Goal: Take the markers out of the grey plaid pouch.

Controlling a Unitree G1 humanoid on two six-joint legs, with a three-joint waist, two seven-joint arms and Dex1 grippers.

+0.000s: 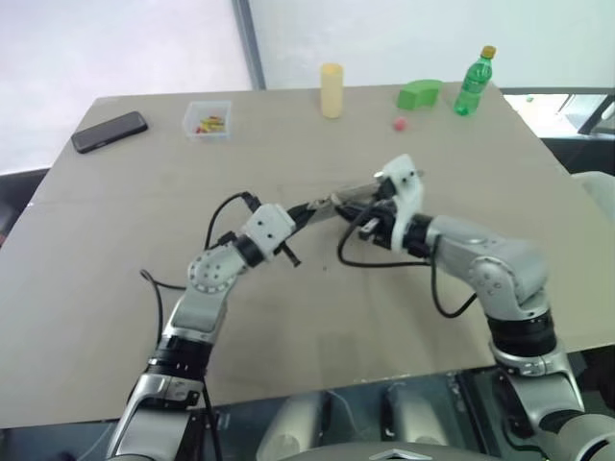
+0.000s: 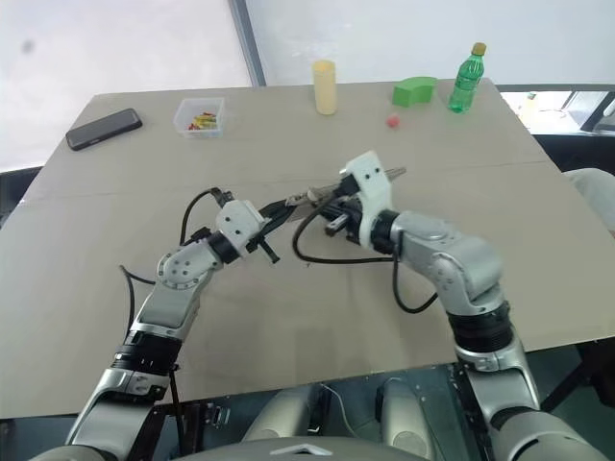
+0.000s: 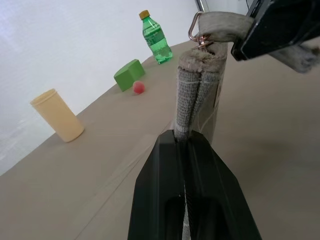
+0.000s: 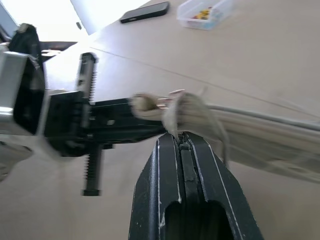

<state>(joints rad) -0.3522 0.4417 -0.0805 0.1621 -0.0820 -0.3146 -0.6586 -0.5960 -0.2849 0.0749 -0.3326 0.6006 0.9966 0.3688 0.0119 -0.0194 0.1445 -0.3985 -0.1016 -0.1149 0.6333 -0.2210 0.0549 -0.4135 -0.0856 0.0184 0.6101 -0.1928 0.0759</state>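
Observation:
The grey plaid pouch point(image 1: 351, 196) hangs above the middle of the table, held at one end by my left gripper. My left gripper point(image 3: 186, 137) is shut on one narrow edge of it. The ring zipper pull point(image 3: 195, 31) sits at the pouch's near end in the left wrist view. My right gripper point(image 4: 181, 137) is shut on the fabric tab of the zipper pull at that end, facing the left gripper point(image 1: 322, 204). The markers are hidden.
Along the back of the table point(image 1: 115, 288) lie a black phone point(image 1: 110, 132), a clear box of small coloured pieces point(image 1: 208, 119), a yellow cup point(image 1: 332, 90), a green block point(image 1: 419, 93), a red ball point(image 1: 399, 123) and a green bottle point(image 1: 473, 83).

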